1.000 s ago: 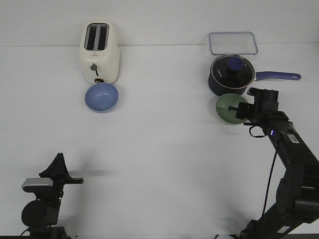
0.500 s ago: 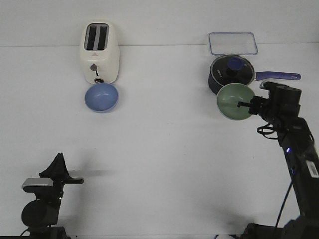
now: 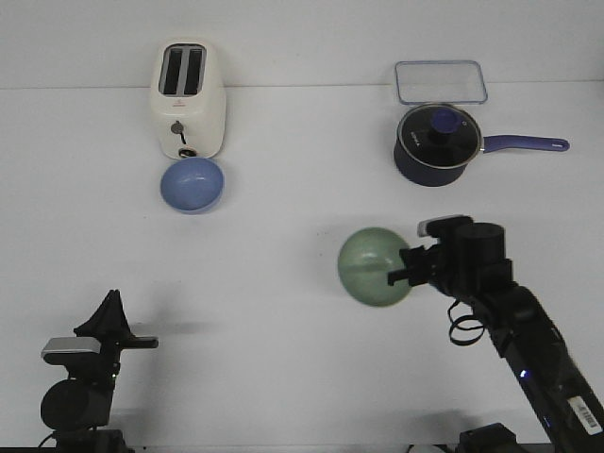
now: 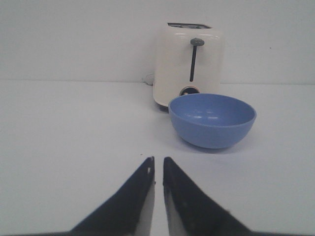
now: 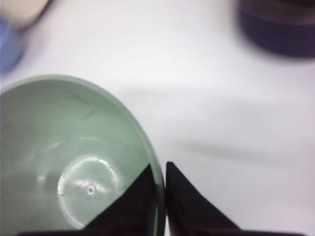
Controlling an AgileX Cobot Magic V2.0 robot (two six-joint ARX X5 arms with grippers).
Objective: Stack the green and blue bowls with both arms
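Green bowl (image 3: pixel 375 266) rides tilted in our right gripper (image 5: pixel 162 184), rim pinched between its jaws, while our left gripper (image 4: pixel 158 169) waits nearly closed and empty short of the blue bowl (image 4: pixel 212 120), so we should level before nesting.

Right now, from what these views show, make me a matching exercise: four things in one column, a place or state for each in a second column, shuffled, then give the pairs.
Things:
1. green bowl
2. blue bowl
3. saucepan
4. left tool

Places or states:
A. resting on the table just in front of the toaster
B. nearly shut, holding nothing
C. pinched by its rim in the right tool, tipped on its side
D. standing in front of the clear container, glass lid on

Pairs: 1-C, 2-A, 3-D, 4-B
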